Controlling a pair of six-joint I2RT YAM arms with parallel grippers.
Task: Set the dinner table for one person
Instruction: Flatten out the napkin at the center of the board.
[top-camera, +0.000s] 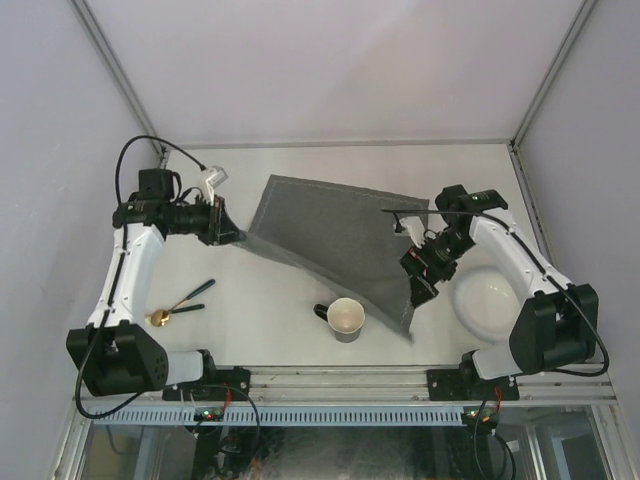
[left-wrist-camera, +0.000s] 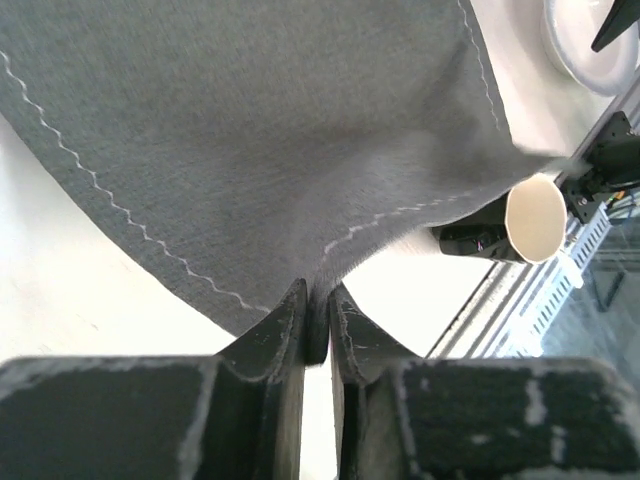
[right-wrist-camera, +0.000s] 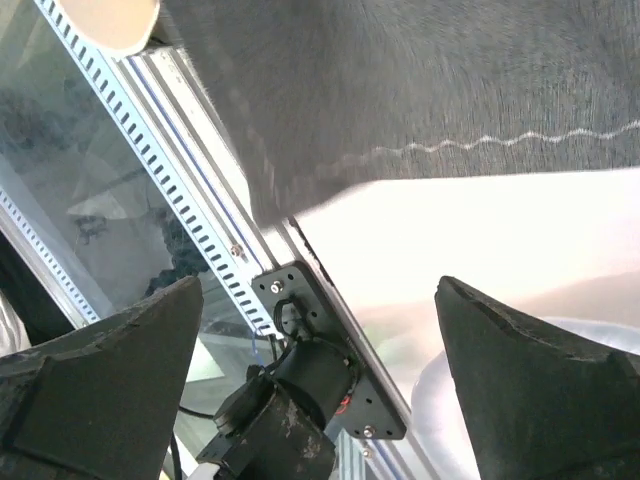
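Dinner table (top-camera: 270, 300): off-white top filling the workspace under everything, rails along its edges, near rail partly covered by the arm bases

Grey mat (top-camera: 330, 235) lies over the middle of the table, skewed. Its left corner is raised at the left gripper (top-camera: 228, 228), and its near right corner hangs down beside the right gripper (top-camera: 420, 285). How much of the mat touches the table cannot be told from above

Left wrist view: fingers (left-wrist-camera: 285, 330) nearly together with only a thin slit between them, and the stitched mat edge is caught in that slit. The contact point itself is dark and hard to read. The mat's far right edge is smeared in this view

Right wrist view: fingers (right-wrist-camera: 120, 350) spread wide, nothing between them. The mat is above and clear of them, its lower edge blurred

Cup (top-camera: 345, 318), dark outside and cream inside, stands on the table just near of the mat's low edge. Its handle is plainly visible, and it is cut off at the top corner of the right wrist view

White dish (top-camera: 490, 300) at the right, partly hidden by the right forearm; plate or bowl unclear

Gold-bowled spoon (top-camera: 160, 318) at the near left, well apart from the mat. A second dark-handled piece (top-camera: 200, 288) lies beside it, too small to tell what type it is
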